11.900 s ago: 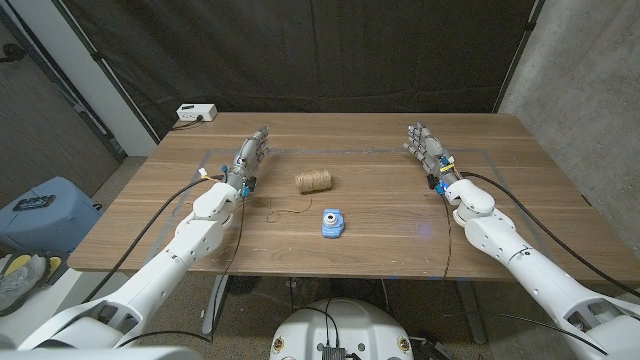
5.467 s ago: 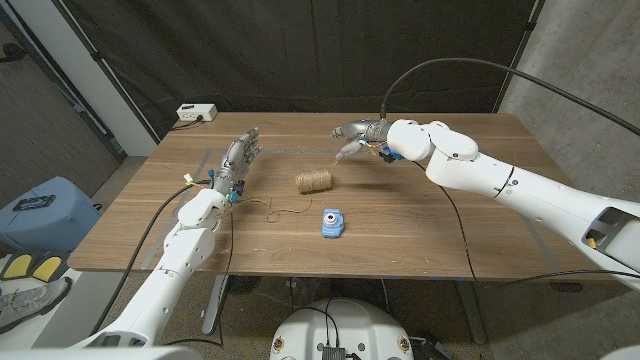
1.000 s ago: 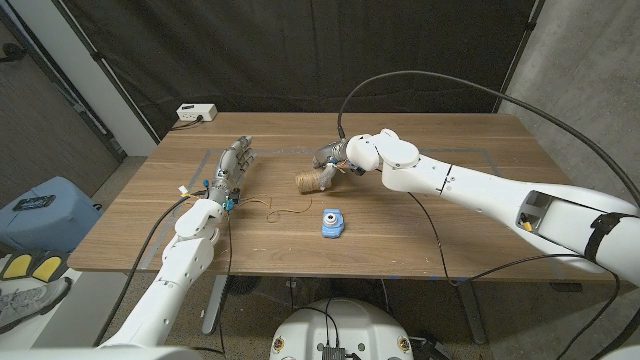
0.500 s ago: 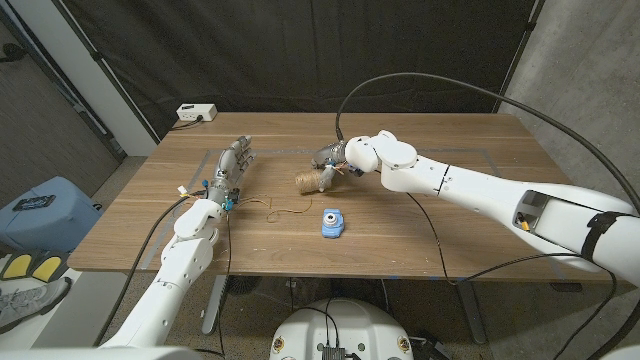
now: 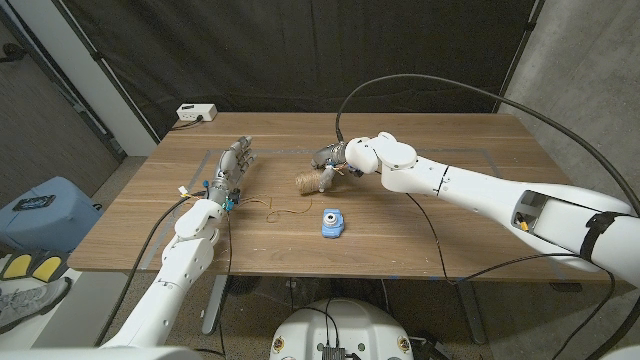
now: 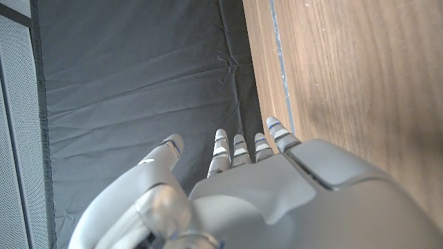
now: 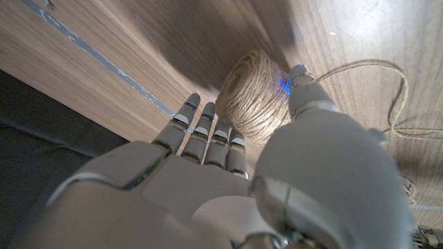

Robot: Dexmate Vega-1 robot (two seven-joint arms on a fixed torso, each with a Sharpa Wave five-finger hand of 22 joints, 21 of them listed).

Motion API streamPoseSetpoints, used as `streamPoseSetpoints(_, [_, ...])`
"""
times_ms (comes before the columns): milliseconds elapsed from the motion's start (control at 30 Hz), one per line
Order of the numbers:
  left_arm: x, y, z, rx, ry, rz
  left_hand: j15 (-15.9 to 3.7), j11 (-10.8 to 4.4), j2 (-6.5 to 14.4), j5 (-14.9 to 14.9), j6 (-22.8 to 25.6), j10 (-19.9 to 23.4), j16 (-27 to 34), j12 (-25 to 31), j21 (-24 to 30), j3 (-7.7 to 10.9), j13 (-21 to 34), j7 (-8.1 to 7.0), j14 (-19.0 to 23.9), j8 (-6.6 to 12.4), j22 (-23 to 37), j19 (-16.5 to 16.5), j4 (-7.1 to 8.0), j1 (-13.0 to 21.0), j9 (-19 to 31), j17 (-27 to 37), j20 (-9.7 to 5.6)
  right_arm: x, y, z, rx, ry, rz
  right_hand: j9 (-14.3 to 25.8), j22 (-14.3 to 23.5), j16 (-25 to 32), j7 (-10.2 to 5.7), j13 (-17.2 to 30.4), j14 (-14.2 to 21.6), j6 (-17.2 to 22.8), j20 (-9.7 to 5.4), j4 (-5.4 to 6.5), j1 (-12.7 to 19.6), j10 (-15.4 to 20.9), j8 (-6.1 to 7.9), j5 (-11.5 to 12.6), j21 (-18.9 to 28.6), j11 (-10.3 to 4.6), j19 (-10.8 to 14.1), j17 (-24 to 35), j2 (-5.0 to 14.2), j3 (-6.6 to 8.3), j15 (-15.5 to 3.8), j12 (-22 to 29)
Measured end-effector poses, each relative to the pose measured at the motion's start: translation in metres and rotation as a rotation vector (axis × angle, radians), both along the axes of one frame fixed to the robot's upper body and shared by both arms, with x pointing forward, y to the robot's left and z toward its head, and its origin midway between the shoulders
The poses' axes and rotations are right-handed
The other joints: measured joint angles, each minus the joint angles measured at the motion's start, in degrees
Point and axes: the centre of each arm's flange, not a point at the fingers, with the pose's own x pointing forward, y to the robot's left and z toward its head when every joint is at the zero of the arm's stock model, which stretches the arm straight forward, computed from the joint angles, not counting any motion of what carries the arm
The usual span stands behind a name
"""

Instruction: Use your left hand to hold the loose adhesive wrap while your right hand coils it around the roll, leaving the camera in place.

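The roll (image 5: 311, 182) is a spool of brown twine lying on its side at the table's middle. Its loose end (image 5: 283, 211) curls toward the front left. My right hand (image 5: 327, 160) reaches over the spool's right end. In the right wrist view its fingers (image 7: 208, 128) lie along one side of the spool (image 7: 252, 97) and the thumb (image 7: 304, 86) arches over the other; contact is unclear. The loose twine (image 7: 387, 90) loops beyond. My left hand (image 5: 232, 165) stands apart at the left, fingers straight, holding nothing. A small blue camera (image 5: 332, 222) sits in front of the spool.
A white box (image 5: 196, 113) sits at the table's back left corner. Thin tape lines (image 5: 470, 152) mark a rectangle on the wood. In the left wrist view my left hand (image 6: 277, 200) lies beside the table edge (image 6: 277, 83), with a dark curtain beyond. A blue seat (image 5: 40, 210) stands off the left side.
My right arm swung from the table's right side across to the spool, and in the last second the hand settled slightly closer over it. The left hand shifted a little to the left; the camera stayed put.
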Motion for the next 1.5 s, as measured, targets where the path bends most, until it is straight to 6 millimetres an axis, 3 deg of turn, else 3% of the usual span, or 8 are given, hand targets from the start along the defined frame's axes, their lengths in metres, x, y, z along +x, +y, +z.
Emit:
streamPoseSetpoints(400, [0.0013,0.0004,-0.0014,-0.002,0.008,0.003,0.0,0.0,0.0,0.0,0.0,0.0,0.0,0.0,-0.43,0.16,0.0,0.0,0.0,0.0,0.0,0.12,0.16,0.0,0.28,0.0,0.12,0.0046,-0.002,-0.0058,0.008,-0.015,0.006,0.27,0.0,0.46,-1.33,0.96,3.49,3.51,-0.7,0.15,0.61,4.34,0.83,0.35,0.0,-1.48,1.74,0.54,-0.6,1.26,-0.01,2.45])
streamPoseSetpoints(700, [0.0021,0.0004,-0.001,-0.003,0.01,0.003,0.0,0.0,0.0,0.0,0.22,0.0,0.0,0.0,-0.43,0.32,0.0,0.22,0.0,0.0,0.0,0.2,0.32,0.0,0.28,0.01,0.2,0.0045,-0.0029,-0.0071,0.015,-0.023,0.009,0.18,0.0,0.77,-3.16,1.27,5.29,6.16,-1.01,0.07,1.31,7.31,1.49,0.31,0.0,-2.15,2.04,0.79,-0.99,1.66,-0.03,4.27])
streamPoseSetpoints(900, [0.0033,-0.0008,-0.0002,-0.002,0.01,0.001,-0.21,0.0,0.24,0.0,0.22,0.0,0.0,0.0,-0.43,0.56,0.0,0.22,0.21,0.0,0.0,0.19,0.08,-0.23,0.27,0.01,0.2,0.0028,-0.0039,-0.0076,0.017,-0.033,0.014,0.05,0.0,0.77,-3.91,1.52,6.35,7.9,-1.32,0.08,1.93,7.93,1.9,0.65,0.0,-2.6,2.35,1.06,-1.41,2.14,-0.29,4.88])
streamPoseSetpoints(1500, [0.004,-0.001,0.0004,0.0,0.011,-0.002,-0.21,0.0,-0.06,0.0,0.72,0.0,0.0,0.0,-0.43,0.55,0.0,0.11,0.21,0.0,0.0,0.19,0.08,-0.53,0.26,0.01,0.2,-0.0005,-0.0064,-0.0067,0.029,-0.057,0.019,-0.01,0.0,1.13,-4.17,1.54,7.63,9.21,-1.13,-0.08,2.01,8.51,2.16,0.65,0.0,-2.74,2.95,1.33,-1.23,2.3,-0.33,5.51])
